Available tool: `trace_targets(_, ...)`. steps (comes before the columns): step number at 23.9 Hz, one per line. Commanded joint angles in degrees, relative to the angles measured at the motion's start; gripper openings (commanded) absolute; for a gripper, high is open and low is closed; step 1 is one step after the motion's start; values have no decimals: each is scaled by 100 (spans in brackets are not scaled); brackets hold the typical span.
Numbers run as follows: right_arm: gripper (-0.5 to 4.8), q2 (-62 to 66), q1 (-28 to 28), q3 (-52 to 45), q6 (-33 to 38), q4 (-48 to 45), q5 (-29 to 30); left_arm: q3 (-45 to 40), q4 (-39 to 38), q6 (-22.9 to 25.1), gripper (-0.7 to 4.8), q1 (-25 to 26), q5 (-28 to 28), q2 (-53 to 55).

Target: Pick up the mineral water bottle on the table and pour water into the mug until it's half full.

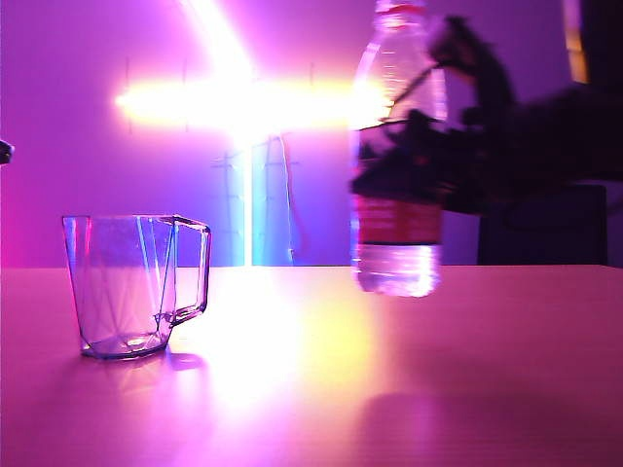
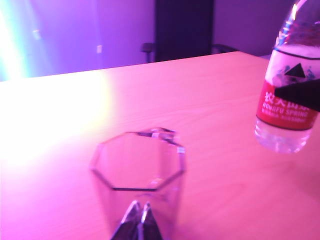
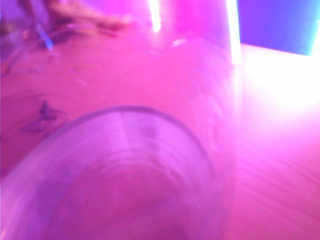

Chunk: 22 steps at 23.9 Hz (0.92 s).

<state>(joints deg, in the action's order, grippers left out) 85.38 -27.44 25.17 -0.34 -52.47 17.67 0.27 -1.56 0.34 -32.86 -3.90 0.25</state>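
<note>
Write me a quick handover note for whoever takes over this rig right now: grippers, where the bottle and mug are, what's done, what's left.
Right gripper: closed around the water bottle at mid-body, holding it upright, its base looking clear of the table.
Left gripper: fingers together, holding nothing, hovering close to the mug.
Mug: upright on the table on the left of the exterior view, handle toward the bottle, looks empty.
Bottle: no cap on that I can see; some water inside.
Done: bottle gripped and apparently lifted.
Left: carry it over the mug, tilt, pour to half full.
</note>
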Motion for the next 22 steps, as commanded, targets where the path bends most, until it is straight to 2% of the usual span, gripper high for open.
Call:
trace_targets(1, 241, -20, -269, 962, -1130, 1515, -20, 24, 35, -15, -2, 116, 7, 9)
trace_targets(3, 241, -9, -417, 1360, -1650, 2199, -273, 24, 33, -15, -2, 212, 15, 9)
trace_targets(4, 241, 33, -551, 1733, -2129, 2691, -599, 24, 37, -15, -2, 313, 9, 9)
trace_targets(7, 241, 289, -693, 2347, -2721, 3134, -772, 24, 35, -15, -2, 610, 9, 9)
trace_targets(10, 242, 492, -767, 2684, -3036, 3322, -879, 24, 35, -15, -2, 822, 7, 9)
trace_targets(15, 242, 988, -1217, 3075, -4500, 3390, -1963, 24, 35, -15, -2, 898, 7, 9)
trace_targets(19, 242, 1141, -1421, 3082, -4992, 3386, -2155, 24, 35, -15, -2, 896, 9, 9)
trace_targets(22, 242, 1270, -1604, 3084, -5414, 3377, -2575, 24, 35, -15, -2, 896, 9, 9)
